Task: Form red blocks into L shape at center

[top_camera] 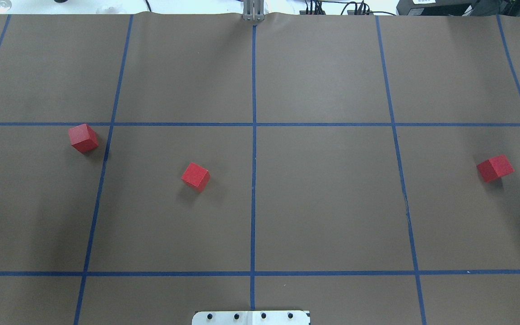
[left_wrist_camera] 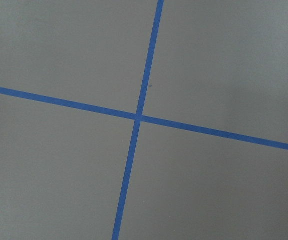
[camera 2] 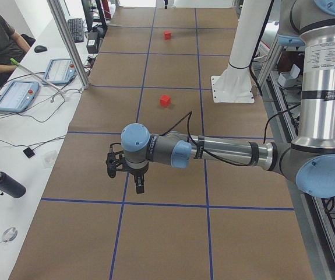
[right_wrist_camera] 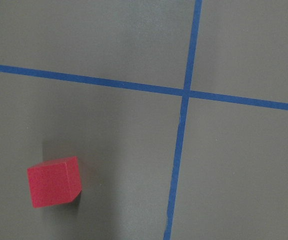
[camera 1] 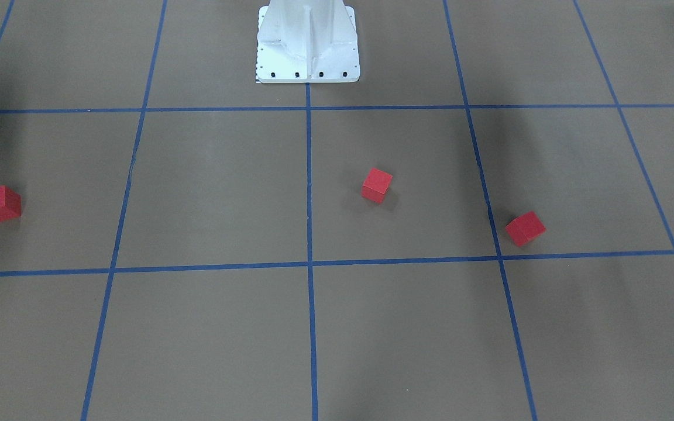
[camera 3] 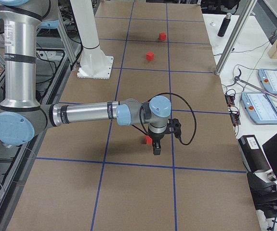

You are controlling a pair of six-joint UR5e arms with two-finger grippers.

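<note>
Right claw (camera 3: 156, 148) near red block (camera 3: 148, 140)

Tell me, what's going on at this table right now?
No block is held. Three red blocks lie scattered and apart on the brown surface, none on the central tape line. The left hand hangs over a tape crossing; the right hand hangs beside the rightmost red block. No L shape exists.
</note>
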